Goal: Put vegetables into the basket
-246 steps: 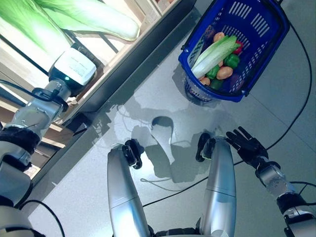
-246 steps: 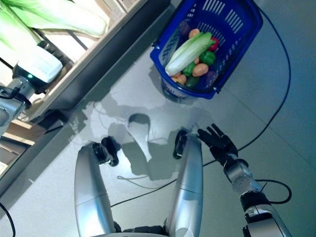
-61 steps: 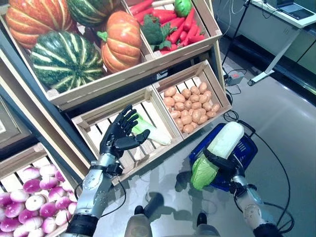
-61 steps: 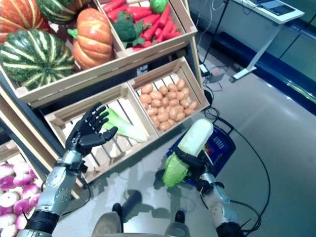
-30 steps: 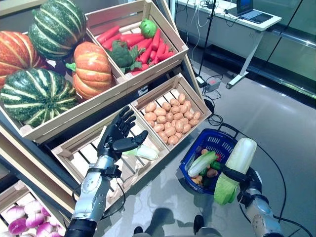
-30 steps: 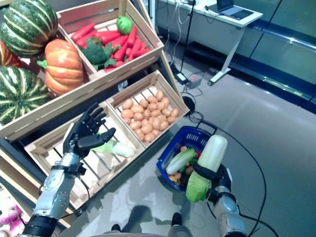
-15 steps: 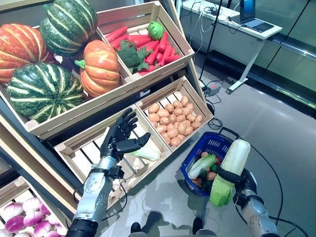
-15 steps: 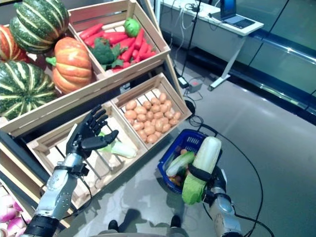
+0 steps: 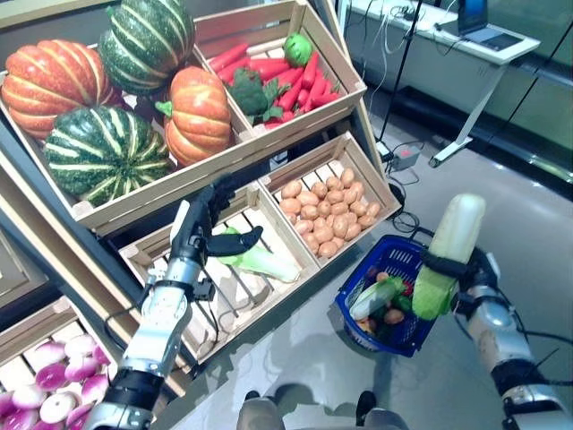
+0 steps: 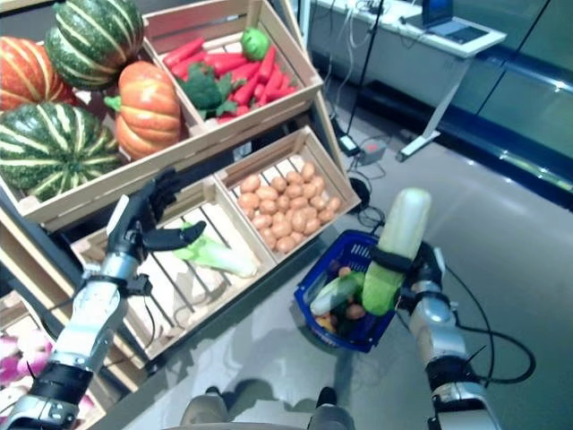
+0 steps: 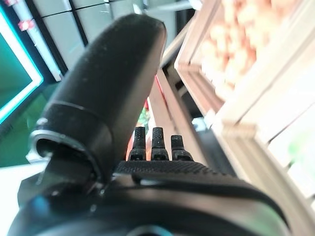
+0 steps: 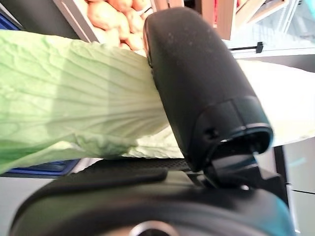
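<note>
My right hand [image 9: 476, 269] is shut on a long pale-green cabbage [image 9: 448, 254], held upright just above the right rim of the blue basket [image 9: 354, 312] on the floor. The basket holds another long cabbage [image 9: 374, 297], a green pepper and several small round vegetables. In the right wrist view the thumb [image 12: 197, 88] wraps over the cabbage leaves [image 12: 74, 103]. My left hand [image 9: 199, 224] is open with fingers spread, raised in front of a wooden crate [image 9: 152, 269], right beside a long cabbage [image 9: 260, 260] lying in it.
A tall wooden stand [image 9: 295, 125] of crates fills the left and back. A white desk on a metal frame [image 9: 466, 54] stands at the back right. Grey floor [image 9: 322, 376] lies between the stand and the basket.
My right hand has lifted the cabbage up and a little to the right beside the basket. The left hand stays open by the crate. The camera has shifted.
</note>
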Controlling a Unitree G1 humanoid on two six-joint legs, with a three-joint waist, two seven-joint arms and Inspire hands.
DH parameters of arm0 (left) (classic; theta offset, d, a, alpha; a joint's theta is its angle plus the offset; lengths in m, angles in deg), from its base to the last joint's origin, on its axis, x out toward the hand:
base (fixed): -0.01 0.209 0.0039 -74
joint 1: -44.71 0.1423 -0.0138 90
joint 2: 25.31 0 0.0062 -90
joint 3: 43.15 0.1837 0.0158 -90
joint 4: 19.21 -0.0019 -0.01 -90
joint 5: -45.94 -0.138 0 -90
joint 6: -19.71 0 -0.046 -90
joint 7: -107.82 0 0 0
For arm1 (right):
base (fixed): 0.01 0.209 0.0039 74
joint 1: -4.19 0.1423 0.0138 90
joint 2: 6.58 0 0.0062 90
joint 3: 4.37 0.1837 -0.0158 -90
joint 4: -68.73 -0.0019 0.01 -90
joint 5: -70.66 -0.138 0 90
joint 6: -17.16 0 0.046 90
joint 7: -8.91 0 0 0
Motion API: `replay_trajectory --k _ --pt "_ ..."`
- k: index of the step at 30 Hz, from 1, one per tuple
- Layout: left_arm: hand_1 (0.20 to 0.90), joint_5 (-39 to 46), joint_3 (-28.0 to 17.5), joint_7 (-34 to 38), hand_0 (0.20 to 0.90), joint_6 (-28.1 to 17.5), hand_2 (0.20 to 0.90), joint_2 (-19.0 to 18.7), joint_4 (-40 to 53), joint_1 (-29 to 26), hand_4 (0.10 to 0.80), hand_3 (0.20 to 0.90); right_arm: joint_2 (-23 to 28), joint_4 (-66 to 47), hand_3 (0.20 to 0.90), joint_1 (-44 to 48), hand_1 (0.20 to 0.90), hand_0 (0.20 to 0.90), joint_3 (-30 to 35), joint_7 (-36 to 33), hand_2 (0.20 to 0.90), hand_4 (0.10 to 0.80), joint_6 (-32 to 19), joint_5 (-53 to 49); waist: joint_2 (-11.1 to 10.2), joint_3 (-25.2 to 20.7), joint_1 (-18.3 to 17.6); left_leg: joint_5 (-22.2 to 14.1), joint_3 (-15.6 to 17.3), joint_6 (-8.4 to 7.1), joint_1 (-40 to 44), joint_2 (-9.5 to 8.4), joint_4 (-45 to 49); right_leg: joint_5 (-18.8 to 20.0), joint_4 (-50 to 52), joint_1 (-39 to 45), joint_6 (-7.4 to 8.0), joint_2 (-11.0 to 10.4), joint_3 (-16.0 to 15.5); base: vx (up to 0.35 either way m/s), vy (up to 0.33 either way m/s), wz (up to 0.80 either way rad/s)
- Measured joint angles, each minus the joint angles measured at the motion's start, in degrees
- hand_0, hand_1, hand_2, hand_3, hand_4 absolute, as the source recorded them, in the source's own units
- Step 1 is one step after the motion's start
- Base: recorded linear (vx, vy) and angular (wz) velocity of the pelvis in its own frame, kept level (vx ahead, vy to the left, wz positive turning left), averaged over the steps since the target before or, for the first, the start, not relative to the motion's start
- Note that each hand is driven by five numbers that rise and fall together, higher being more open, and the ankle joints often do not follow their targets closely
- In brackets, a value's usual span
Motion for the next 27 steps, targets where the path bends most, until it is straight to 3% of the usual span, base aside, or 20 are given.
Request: replay_trajectory --k 1,5,9,13,17,26,27 --pt "0.900 -2.20 2.92 1.69 0.900 0.23 0.900 -3.42 -1.53 -4.37 0.800 0.900 1.14 3.77 0.300 3.77 0.300 0.300 -0.64 0.00 0.300 0.400 -0.08 -1.91 -0.32 0.88 0.05 -1.25 -0.30 0.37 -3.63 -0.02 4.21 -2.23 5.77 -3.93 0.11 -1.44 0.02 -0.144 0.002 0.28" --pt "0.900 -7.36 8.17 3.83 0.900 0.82 0.900 -10.13 -6.94 -17.24 0.800 0.900 3.85 11.80 0.300 14.04 0.300 0.300 -0.73 -0.01 0.300 0.400 0.03 -5.80 -0.31 5.35 -0.35 -4.46 -1.28 1.81 -13.37 -0.06 15.93 -6.95 19.09 -12.71 0.81 -5.77 0.28 -0.073 0.010 0.29" --pt "0.900 -11.81 11.86 6.45 0.900 0.80 0.900 -15.81 -11.91 -22.82 0.800 0.900 4.74 12.48 0.300 18.80 0.300 0.300 -2.38 0.26 0.300 0.400 0.54 -7.32 -0.03 8.50 -1.06 -9.13 -3.41 2.13 -20.59 -0.44 27.12 -11.69 31.00 -19.75 1.57 -9.20 1.90 -0.026 0.018 0.12" --pt "0.900 -12.98 15.99 7.88 0.900 0.73 0.900 -18.58 -16.74 -28.53 0.800 0.900 5.55 17.04 0.300 24.84 0.300 0.300 -4.61 2.32 0.300 0.400 2.21 -7.72 -0.26 11.03 -1.27 -12.97 -4.49 2.40 -27.67 -0.83 37.61 -15.17 41.69 -28.26 2.11 -11.61 5.98 -0.051 0.058 -0.02" --pt "0.900 -18.32 20.00 9.16 0.900 0.61 0.900 -19.02 -19.53 -33.92 0.800 0.900 6.54 21.70 0.300 29.17 0.300 0.300 -6.30 3.81 0.300 0.400 5.57 -9.30 -0.26 13.28 -1.74 -15.41 -4.81 3.16 -33.70 -1.92 44.31 -17.30 48.76 -35.27 2.69 -13.59 9.06 0.005 0.056 0.04" --pt "0.900 -27.40 31.94 13.07 0.900 -0.90 0.900 -22.27 -25.45 -48.28 0.800 0.900 8.31 28.08 0.300 38.26 0.300 0.300 -10.66 6.49 0.300 0.400 10.86 -12.53 0.19 14.04 -2.82 -18.94 -5.38 3.73 -45.10 -1.43 56.60 -20.08 60.84 -48.53 2.98 -14.55 14.12 -0.043 0.071 -0.04" --pt "0.900 -28.51 33.69 13.60 0.900 -1.52 0.900 -22.96 -25.60 -49.94 0.800 0.900 8.42 28.51 0.900 39.17 0.900 0.900 -11.51 6.53 0.900 0.800 11.60 -13.71 0.19 14.04 -2.85 -19.24 -5.65 3.78 -46.40 -1.14 57.70 -20.27 61.98 -49.82 2.85 -14.55 14.31 -0.019 0.044 -0.04"
